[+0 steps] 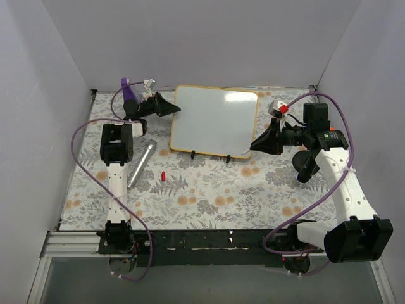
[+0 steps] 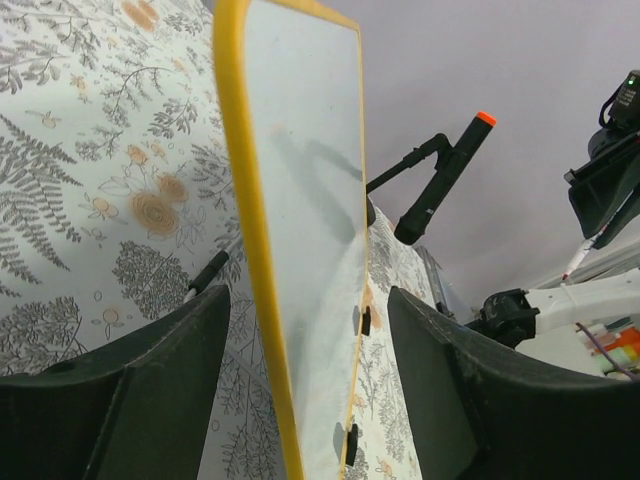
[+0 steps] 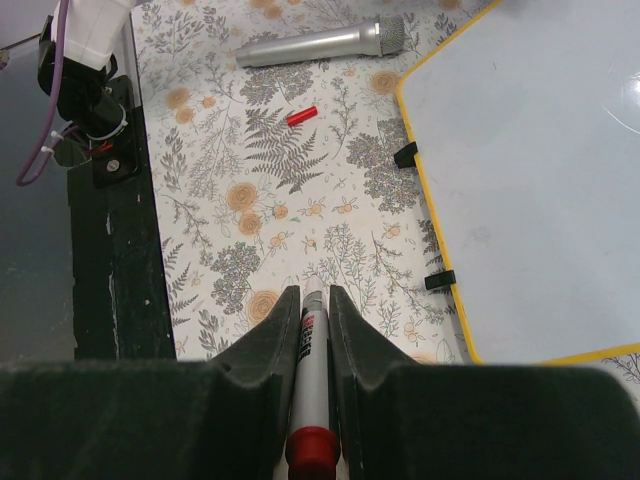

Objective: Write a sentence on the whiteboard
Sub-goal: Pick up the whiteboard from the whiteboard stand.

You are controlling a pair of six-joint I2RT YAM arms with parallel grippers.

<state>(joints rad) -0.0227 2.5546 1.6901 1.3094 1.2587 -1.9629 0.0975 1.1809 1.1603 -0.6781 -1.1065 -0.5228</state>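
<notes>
The blank whiteboard [image 1: 215, 123] should be steadied by the left gripper [image 1: 174, 108], now apart astride its edge, before the marker [image 3: 310, 345] clamped in the right gripper [image 3: 308, 296] is lowered.

The whiteboard [image 1: 215, 120] is gleaming glossy and smooth, its yellow frame [image 2: 250, 250] looking like plastic. The bench [image 1: 209, 196] is wearing a matt floral covering. The microphone [image 1: 141, 163] is shining like brushed metal. The left gripper [image 2: 305, 310] and right gripper [image 3: 313, 298] are showing matt, grainy black plastic; the marker [image 3: 312, 350] is looking smooth.
</notes>
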